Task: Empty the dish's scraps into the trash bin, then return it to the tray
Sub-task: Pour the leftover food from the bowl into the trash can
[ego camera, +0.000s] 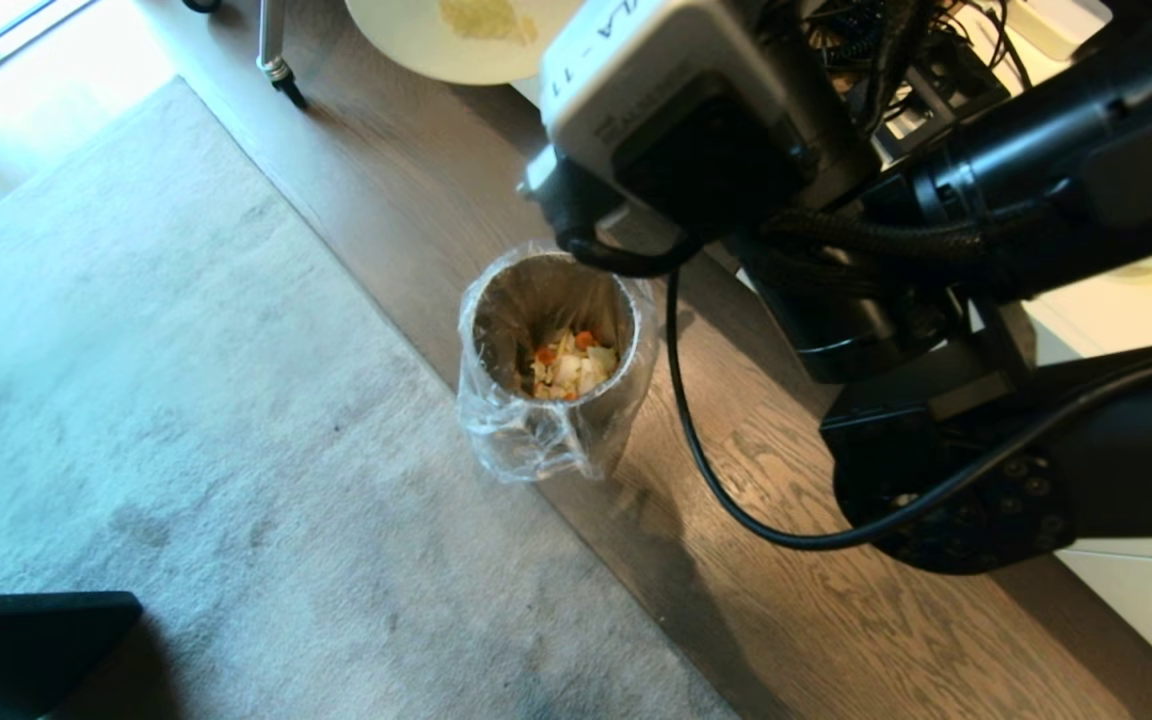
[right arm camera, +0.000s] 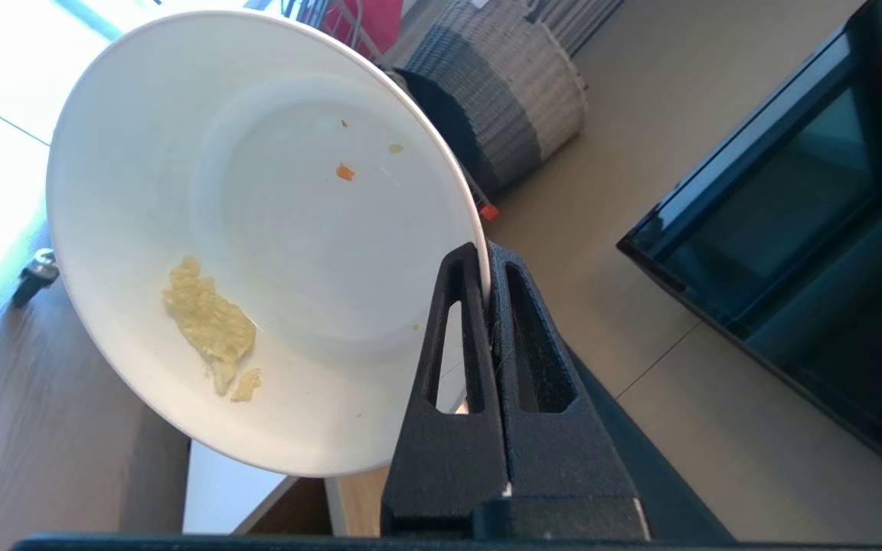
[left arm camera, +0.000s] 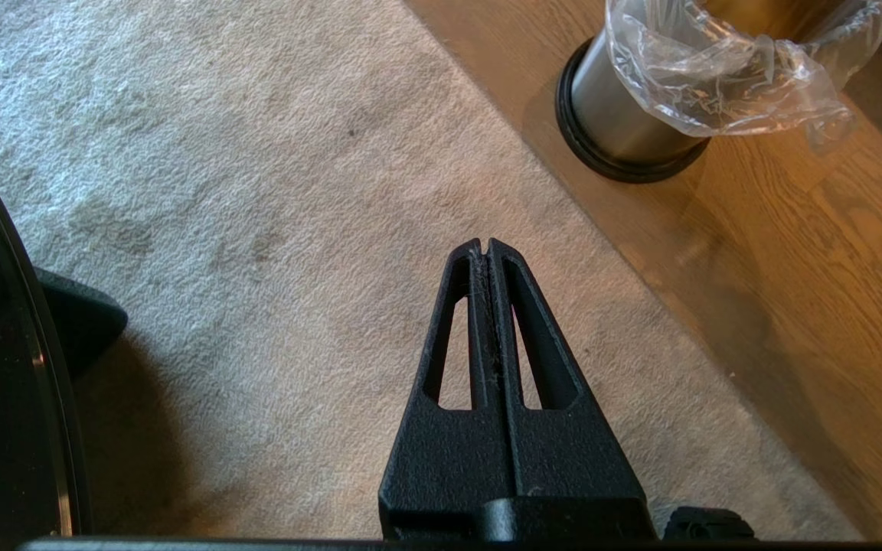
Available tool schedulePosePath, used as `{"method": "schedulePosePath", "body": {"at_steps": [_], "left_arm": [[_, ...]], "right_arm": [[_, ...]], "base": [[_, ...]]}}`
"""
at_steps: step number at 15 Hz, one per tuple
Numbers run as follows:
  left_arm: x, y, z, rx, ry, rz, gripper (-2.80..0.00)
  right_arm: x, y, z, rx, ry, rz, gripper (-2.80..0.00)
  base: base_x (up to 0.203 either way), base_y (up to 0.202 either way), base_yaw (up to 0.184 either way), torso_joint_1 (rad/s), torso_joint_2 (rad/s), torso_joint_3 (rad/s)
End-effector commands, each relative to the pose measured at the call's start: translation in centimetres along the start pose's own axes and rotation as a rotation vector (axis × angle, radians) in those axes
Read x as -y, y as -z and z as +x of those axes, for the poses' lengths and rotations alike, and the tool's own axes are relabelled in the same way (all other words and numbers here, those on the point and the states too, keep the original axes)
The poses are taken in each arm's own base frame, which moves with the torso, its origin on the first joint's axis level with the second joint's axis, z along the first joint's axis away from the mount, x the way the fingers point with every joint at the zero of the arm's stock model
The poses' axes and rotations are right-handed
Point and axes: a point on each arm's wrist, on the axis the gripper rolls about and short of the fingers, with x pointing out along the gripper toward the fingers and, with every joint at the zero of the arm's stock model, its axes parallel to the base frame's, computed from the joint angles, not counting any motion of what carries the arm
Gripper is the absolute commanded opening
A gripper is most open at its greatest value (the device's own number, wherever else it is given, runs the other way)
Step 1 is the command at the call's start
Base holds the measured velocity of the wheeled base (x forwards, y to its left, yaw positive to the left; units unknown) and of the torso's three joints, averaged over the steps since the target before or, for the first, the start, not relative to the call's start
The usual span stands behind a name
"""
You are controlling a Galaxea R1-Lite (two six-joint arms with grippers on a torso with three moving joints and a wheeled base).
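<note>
My right gripper (right arm camera: 485,256) is shut on the rim of the dish (right arm camera: 257,229), a glossy white bowl held steeply tilted. A pale yellow smear of scraps (right arm camera: 207,325) and an orange speck (right arm camera: 345,171) cling inside it. In the head view the dish (ego camera: 416,45) shows at the top edge, up and to the left of the right wrist housing (ego camera: 676,110). On the wooden floor below stands the trash bin (ego camera: 496,420), steel with a clear liner, holding yellow, white and orange scraps (ego camera: 568,365). My left gripper (left arm camera: 487,246) hangs shut and empty over the carpet, near the trash bin (left arm camera: 625,122). The tray is out of view.
A grey carpet (ego camera: 136,350) lies left of the wooden floor strip (ego camera: 786,600). A black cable (ego camera: 696,450) loops down beside the bin. A chair caster (ego camera: 281,75) stands at the back. The right wrist view shows a woven basket (right arm camera: 502,99) and a dark glass cabinet (right arm camera: 793,229).
</note>
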Motion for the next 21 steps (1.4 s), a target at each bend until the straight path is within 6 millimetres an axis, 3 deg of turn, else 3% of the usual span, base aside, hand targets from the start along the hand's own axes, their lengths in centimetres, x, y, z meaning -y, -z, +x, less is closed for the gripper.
{"method": "schedulePosePath", "body": {"at_steps": [1, 3, 10, 13, 21], "left_arm": [[0.0, 0.0, 0.0, 0.001, 0.000, -0.001, -2.80], [0.0, 0.0, 0.0, 0.001, 0.000, -0.001, -2.80], [0.0, 0.0, 0.0, 0.001, 0.000, -0.001, -2.80], [0.0, 0.0, 0.0, 0.001, 0.000, -0.001, -2.80], [0.0, 0.0, 0.0, 0.001, 0.000, -0.001, -2.80]], "right_arm": [[1.9, -0.5, 0.2, 0.017, 0.070, -0.012, -2.80], [0.9, -0.3, -0.4, 0.006, 0.030, 0.009, -2.80], [3.2, -2.1, 1.1, 0.033, 0.094, 0.043, -2.80], [5.1, -2.8, 1.9, 0.039, 0.113, 0.044, -2.80], [5.7, -3.1, 2.3, 0.053, 0.123, 0.033, -2.80]], "base": [[0.000, 0.000, 0.000, 0.000, 0.00, 0.000], [0.000, 0.000, 0.000, 0.000, 0.00, 0.000], [0.000, 0.000, 0.000, 0.000, 0.00, 0.000], [0.000, 0.000, 0.000, 0.000, 0.00, 0.000], [0.000, 0.000, 0.000, 0.000, 0.00, 0.000]]}}
